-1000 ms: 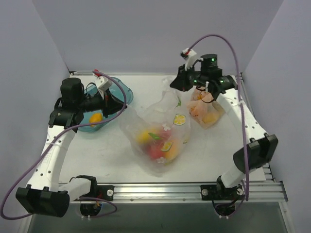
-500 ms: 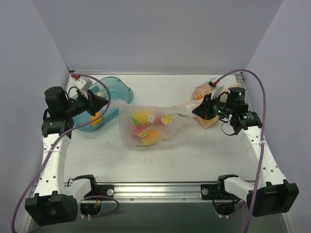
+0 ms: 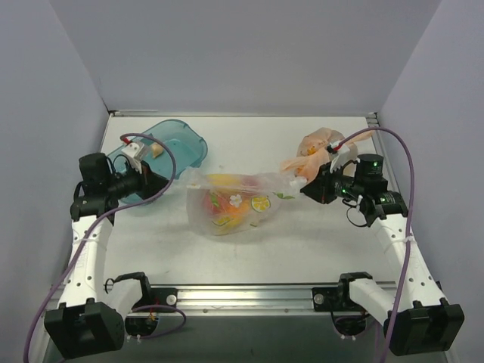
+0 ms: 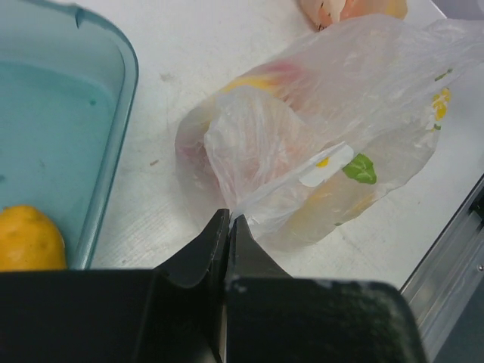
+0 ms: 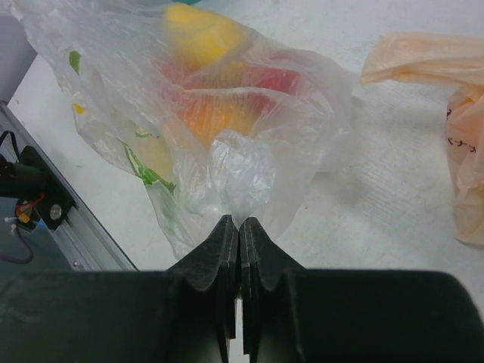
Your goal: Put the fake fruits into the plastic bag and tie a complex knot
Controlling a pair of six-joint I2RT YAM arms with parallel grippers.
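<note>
The clear plastic bag [image 3: 231, 203] lies stretched across the table's middle, with several fake fruits [image 3: 227, 208] inside: yellow [image 5: 200, 30], red and orange [image 5: 227, 106]. My left gripper [image 3: 166, 182] is shut on a fold of the bag's film at its left end [image 4: 229, 219]. At the bag's right end my right gripper [image 3: 304, 187] is shut on a bunched piece of film [image 5: 240, 221]. One yellow fruit [image 4: 26, 238] lies in the teal tray [image 4: 68, 128]. The knot is out of view.
The teal tray [image 3: 178, 142] sits at the back left, beside my left arm. A tied peach-orange bag [image 3: 318, 144] with fruits lies at the back right, just behind my right gripper. A metal rail [image 3: 249, 296] runs along the near edge.
My right arm has come down from the back and swung right, and the left gripper drew back left. The bag, earlier lifted and bunched, now lies low and stretched between them.
</note>
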